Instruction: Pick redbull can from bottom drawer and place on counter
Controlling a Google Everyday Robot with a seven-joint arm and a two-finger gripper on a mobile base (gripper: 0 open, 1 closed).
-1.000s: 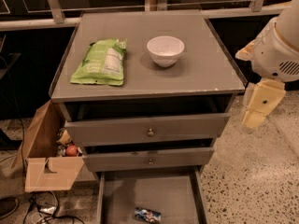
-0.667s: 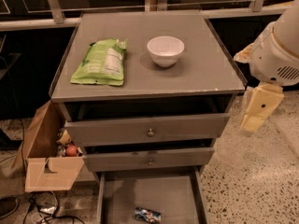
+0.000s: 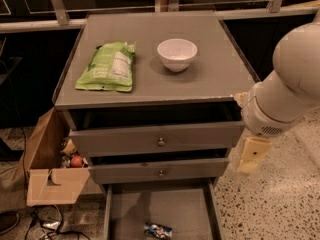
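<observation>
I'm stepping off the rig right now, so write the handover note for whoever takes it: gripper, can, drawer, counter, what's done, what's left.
Gripper: hangs off the cabinet's right side, about level with the middle drawer, up and to the right of the can and not touching it.
Can: lying on its side on the floor of the bottom drawer, near the front.
Bottom drawer: pulled out.
Counter: holds a green bag on the left and a white bowl mid-top.
Done: drawer is open.
Left: reach down, grasp the can, lift it out, set it on the counter.
</observation>
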